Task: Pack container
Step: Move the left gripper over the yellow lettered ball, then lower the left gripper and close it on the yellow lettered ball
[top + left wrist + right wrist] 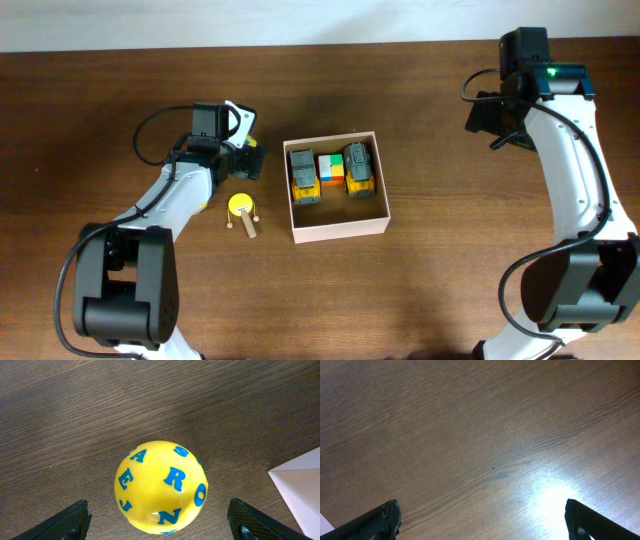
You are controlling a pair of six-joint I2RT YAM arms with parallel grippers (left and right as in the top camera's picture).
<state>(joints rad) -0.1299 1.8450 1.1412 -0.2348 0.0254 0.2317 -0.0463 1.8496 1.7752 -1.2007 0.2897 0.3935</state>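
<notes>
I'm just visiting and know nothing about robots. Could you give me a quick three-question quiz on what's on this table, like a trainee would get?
1. True or false: the yellow ball already lies inside the box.
2. How many toys are in the box? A) two B) three C) five
3. Fill the gap: the letters on the ball are ____.
Key: 1 false, it sits on the table beside the box. 2 B, two yellow trucks with a coloured cube between them. 3 blue.
</notes>
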